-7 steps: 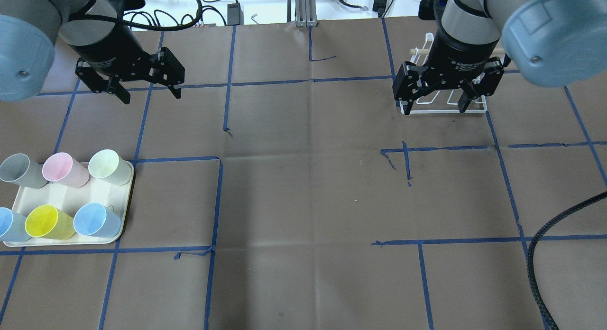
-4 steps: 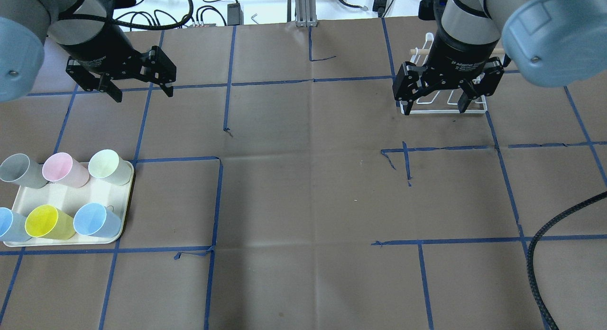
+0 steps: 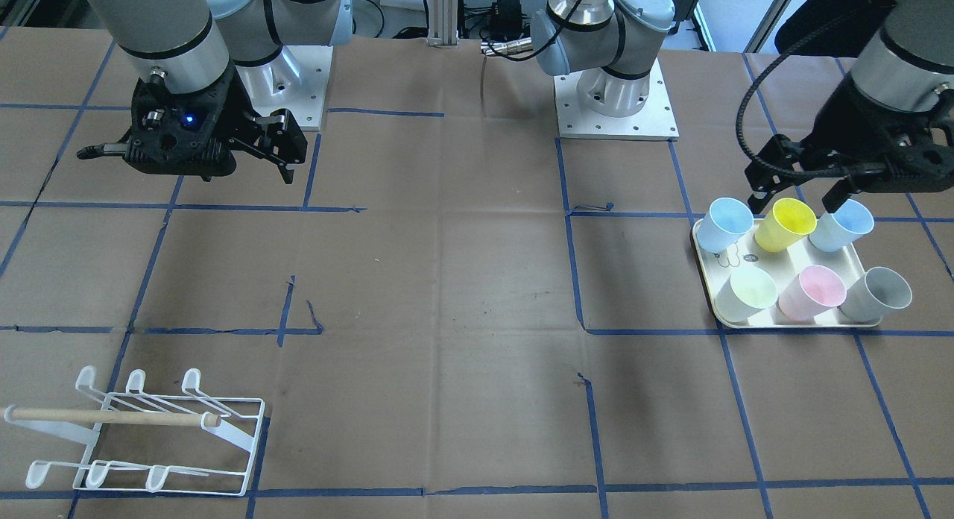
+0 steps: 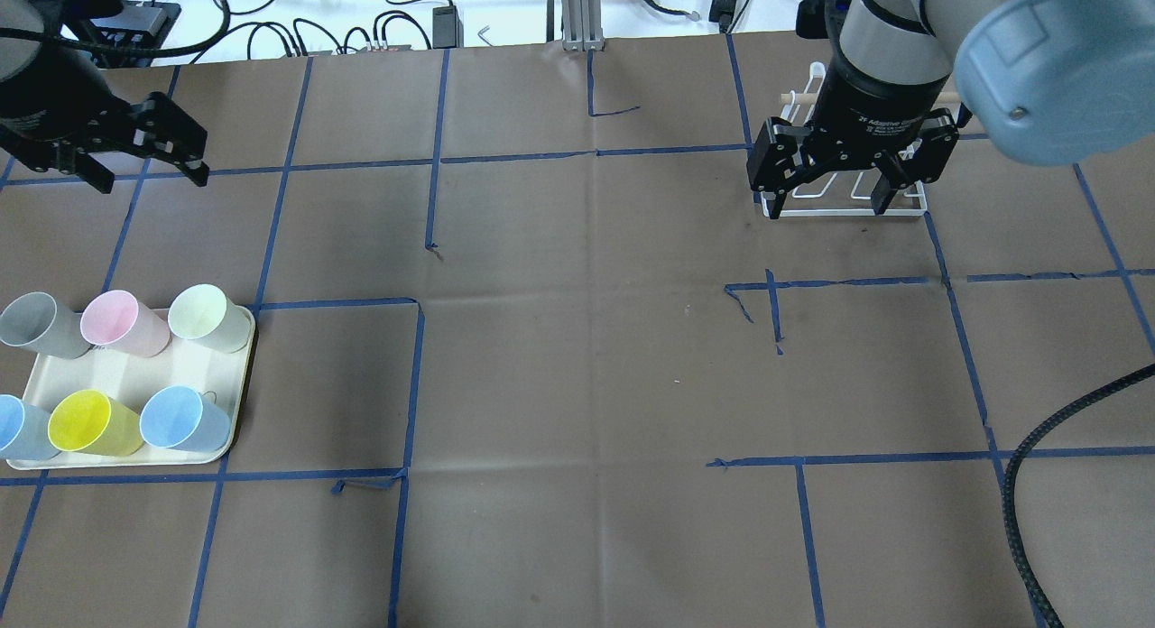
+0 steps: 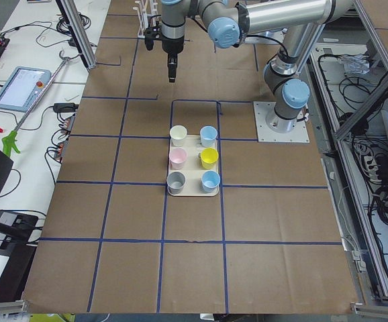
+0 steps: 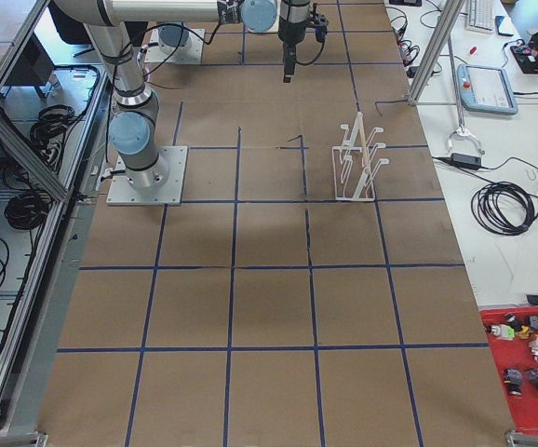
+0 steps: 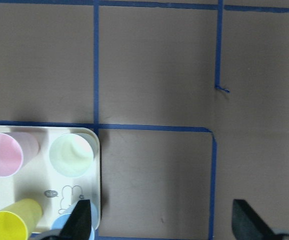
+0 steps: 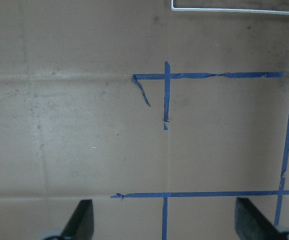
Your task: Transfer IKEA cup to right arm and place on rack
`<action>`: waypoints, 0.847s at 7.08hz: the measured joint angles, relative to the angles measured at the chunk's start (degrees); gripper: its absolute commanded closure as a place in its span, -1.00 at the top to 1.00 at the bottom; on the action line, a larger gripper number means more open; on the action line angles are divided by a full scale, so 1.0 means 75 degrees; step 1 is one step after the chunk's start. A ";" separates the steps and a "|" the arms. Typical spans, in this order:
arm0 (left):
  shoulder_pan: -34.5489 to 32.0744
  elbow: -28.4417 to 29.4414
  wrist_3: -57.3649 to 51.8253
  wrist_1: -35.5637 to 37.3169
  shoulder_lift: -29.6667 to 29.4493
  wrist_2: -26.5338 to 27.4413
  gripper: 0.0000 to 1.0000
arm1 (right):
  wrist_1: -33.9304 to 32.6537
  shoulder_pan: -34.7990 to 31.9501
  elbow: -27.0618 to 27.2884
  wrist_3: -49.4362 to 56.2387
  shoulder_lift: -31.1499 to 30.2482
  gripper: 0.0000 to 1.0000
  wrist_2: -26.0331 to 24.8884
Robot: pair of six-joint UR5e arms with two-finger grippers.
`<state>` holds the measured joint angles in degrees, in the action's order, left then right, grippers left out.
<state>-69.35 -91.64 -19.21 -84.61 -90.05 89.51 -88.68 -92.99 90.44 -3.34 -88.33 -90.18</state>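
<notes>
Both spread wide, left hand (image 4: 149, 177), right hand (image 4: 826, 198); brown paper table (image 4: 577, 384), blue tape grid (image 4: 902, 457), cables (image 4: 397, 19) beyond

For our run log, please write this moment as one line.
stage: no cup picked | left pincer: open, off tray | right pincer: open, apart from rack | cups: six on tray | rack: no cup

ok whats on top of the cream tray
Six open-topped cups: two blue cups, yellow cup, pale green cup, pink cup, grey cup. The tray under each is covered.
</notes>
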 measured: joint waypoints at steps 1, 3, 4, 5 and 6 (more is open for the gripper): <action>0.0468 -0.0199 -0.0566 0.0016 0.0043 -0.0002 0.99 | 0.0000 0.0000 0.0000 0.0000 0.0000 1.00 0.0000; 0.0937 -0.0703 -0.1112 0.0300 0.0087 -0.0015 0.99 | 0.0000 0.0000 0.0000 0.0000 0.0000 1.00 0.0000; 0.0996 -0.0954 -0.1150 0.0590 0.0028 -0.0023 0.99 | 0.0000 0.0000 0.0003 0.0003 0.0000 1.00 0.0000; 0.1009 -0.1275 -0.1139 0.1029 -0.0071 -0.0040 0.99 | 0.0000 0.0000 0.0008 0.0008 0.0001 1.00 0.0000; 0.1009 -0.1653 -0.1098 0.1550 -0.0194 -0.0061 0.99 | 0.0000 0.0000 0.0010 0.0008 0.0000 1.00 0.0000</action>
<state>-61.78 -104.04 -27.44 -72.99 -91.50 89.06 -88.68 -92.99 90.52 -3.28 -88.33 -90.18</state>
